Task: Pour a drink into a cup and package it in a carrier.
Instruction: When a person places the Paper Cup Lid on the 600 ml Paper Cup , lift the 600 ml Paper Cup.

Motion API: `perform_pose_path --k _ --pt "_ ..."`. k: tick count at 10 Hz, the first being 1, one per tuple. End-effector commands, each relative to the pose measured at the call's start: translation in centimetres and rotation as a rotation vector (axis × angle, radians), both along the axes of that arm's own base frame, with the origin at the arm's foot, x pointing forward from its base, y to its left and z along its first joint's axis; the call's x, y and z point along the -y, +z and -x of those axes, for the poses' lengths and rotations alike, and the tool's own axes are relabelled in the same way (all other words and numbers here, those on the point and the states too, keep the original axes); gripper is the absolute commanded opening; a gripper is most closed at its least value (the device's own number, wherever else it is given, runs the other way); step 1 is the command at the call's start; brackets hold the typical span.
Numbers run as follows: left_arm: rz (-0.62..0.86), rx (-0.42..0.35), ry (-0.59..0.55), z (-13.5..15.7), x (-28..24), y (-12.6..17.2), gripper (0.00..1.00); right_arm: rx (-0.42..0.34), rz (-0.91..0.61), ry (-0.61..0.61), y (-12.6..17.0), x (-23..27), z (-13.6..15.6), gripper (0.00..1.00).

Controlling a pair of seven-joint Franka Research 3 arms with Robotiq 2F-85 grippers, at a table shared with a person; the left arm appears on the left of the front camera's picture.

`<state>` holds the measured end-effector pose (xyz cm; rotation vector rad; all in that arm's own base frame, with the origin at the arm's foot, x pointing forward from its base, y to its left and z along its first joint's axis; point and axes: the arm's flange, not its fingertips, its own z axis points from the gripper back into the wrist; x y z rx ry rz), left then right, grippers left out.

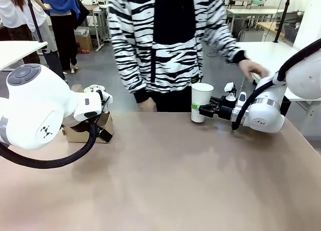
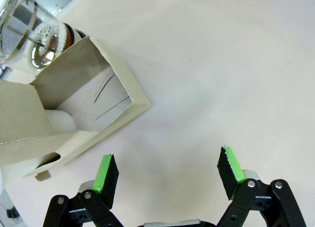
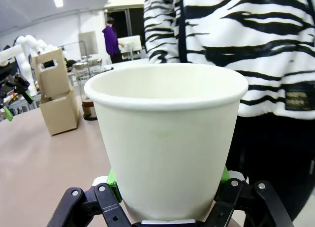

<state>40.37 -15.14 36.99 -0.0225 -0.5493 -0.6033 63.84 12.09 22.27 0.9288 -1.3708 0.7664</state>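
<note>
The white paper cup point(image 1: 201, 101) stands upright at the table's far edge, with my right gripper point(image 1: 199, 109) shut on its lower part from the right. In the right wrist view the cup point(image 3: 167, 133) sits between the green pads point(image 3: 112, 180). The brown cardboard carrier point(image 1: 86, 130) stands at the far left, and my left gripper point(image 2: 167, 173) hovers open just beside the carrier point(image 2: 64, 113), holding nothing. Behind the carrier stands the glass pitcher point(image 2: 29, 35) with a metal frame; the drink point(image 2: 74, 34) shows as a dark brown, foamy patch in it.
A person in a black-and-white striped top stands at the far side, one hand point(image 1: 253, 68) out to the right above my right arm, the other point(image 1: 145, 104) at the table's edge. The brown table point(image 1: 165, 181) is bare in the middle and front.
</note>
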Motion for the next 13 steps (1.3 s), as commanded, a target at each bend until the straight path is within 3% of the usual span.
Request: perform_pose_path --k 1,13 --pt "0.002 0.0 -0.001 0.03 0.01 0.05 1.0 -0.011 -0.002 -0.005 0.52 -0.04 0.03 0.8" --pt "0.002 0.0 -0.001 0.03 0.01 0.05 1.0 -0.011 -0.002 -0.005 0.52 -0.04 0.03 0.8"
